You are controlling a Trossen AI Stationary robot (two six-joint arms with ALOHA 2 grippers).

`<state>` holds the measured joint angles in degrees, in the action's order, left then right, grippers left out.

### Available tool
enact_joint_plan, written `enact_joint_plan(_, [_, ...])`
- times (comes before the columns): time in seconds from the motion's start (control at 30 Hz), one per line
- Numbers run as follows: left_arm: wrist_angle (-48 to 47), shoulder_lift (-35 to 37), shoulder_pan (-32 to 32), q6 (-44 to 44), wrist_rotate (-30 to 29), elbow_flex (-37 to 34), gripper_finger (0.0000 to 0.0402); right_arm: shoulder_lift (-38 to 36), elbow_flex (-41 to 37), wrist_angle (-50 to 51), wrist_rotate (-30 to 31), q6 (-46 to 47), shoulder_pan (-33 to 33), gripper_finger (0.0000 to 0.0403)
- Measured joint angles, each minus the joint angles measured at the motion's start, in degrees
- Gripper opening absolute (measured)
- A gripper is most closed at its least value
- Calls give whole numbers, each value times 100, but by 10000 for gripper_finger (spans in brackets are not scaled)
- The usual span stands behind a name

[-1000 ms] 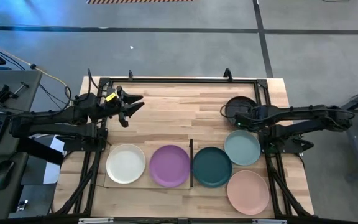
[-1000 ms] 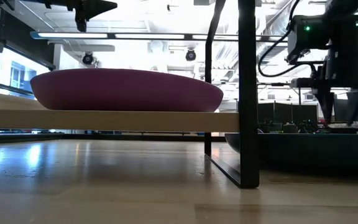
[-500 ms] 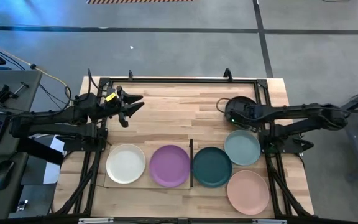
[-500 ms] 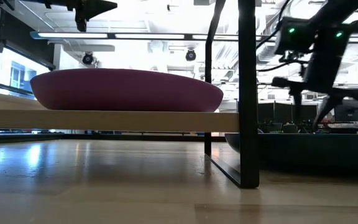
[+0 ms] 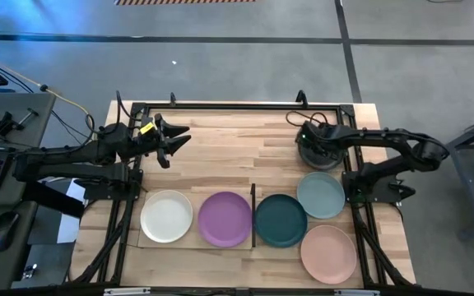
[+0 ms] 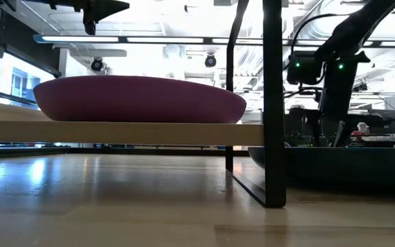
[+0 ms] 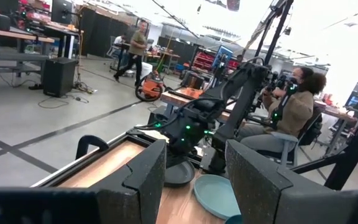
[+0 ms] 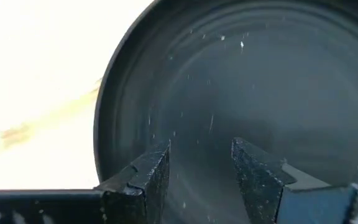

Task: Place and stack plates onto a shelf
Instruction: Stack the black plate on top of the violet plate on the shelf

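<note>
The white plate and the purple plate sit side by side on the pale shelf, which has a dark strip along its right end. The dark teal, pale mint and pink plates lie on the tabletop to its right. The black plate lies near the far right corner, and it fills the right wrist view. My right gripper is open and points down over its inside. My left gripper waits open above the far left of the table.
A dark frame runs round the far and side edges of the table. In the low view the shelf stands raised on a dark leg. Bare tabletop lies between the arms. A person sits beyond the table.
My right gripper has swung from beside the pale mint plate's far edge toward the table's far edge, turning about at the wrist, and now stands over the black plate. No plate has moved.
</note>
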<state>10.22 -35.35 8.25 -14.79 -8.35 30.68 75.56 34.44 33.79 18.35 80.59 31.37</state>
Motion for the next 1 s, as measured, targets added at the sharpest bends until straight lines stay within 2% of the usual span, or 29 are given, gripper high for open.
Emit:
enact_joint_plan(0.2, [0,0,0,0,7,0,156,310,0,-328,-203,-734,378,117])
enact_joint_plan(0.33, [0,0,0,-11,-63,0,156,490,23,-806,-258,-910,420,68])
enact_joint_plan(0.5, [0,0,0,-9,-139,0,156,894,358,-825,-231,-1586,428,6])
enact_joint_plan(0.67, [0,0,0,-57,-141,0,156,1375,817,-827,-255,-1941,424,4])
enact_joint_plan(0.8, [0,0,0,-61,-141,0,156,1795,1204,-827,-529,-2289,343,2])
enact_joint_plan(1.0, [0,0,-2,-63,-143,0,156,2040,1813,-973,-750,-2553,-102,0])
